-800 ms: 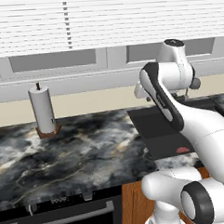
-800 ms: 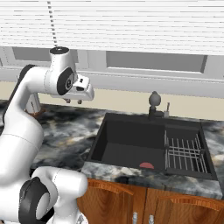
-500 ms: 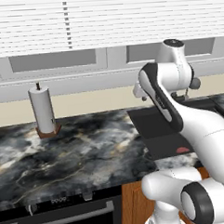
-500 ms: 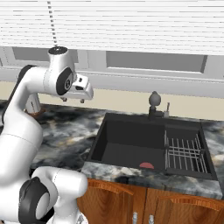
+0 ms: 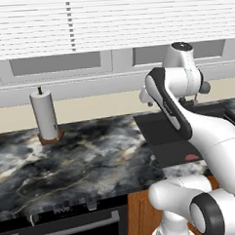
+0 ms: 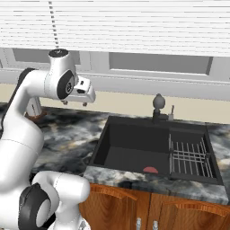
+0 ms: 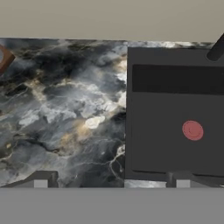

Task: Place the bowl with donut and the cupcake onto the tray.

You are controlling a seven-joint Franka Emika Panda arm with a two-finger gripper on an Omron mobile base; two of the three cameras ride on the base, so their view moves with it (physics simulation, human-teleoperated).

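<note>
Dark marbled surface (image 5: 92, 160) runs beneath window blinds (image 5: 109, 22), with a black sink (image 6: 134, 148) sunk into it. Almost nothing has changed over the last moment: both base views frame the same stretch of kitchen as before, so the base has not driven, and the arm stays raised in the same bent pose with at most a slight drift. For the task this reads as a pause or a search, not a grasp. No step of the loading looks begun, and I cannot tell from this spot where the bowl, its donut, the cupcake or the tray lie. My guess is that the base has to drive on, or the arm has to swing, before anything can be picked up.

The hand (image 6: 75, 102) hangs high above the surface and points straight down. In the hand view its fingertips (image 7: 40, 179) stand far apart, so the hand (image 7: 111, 181) is spread wide. It holds nothing and touches nothing. Directly below it is the line where the surface meets the sink's near wall. A red drain disc (image 7: 192, 130) sits on the sink floor, well below the hand and off to its sink side. A paper towel roll (image 5: 44, 116) stands upright well apart from the hand on the other side. A faucet (image 6: 157, 102) rises behind the sink, beyond the hand, and a wire rack (image 6: 188, 157) lies in the sink's far compartment.
</note>
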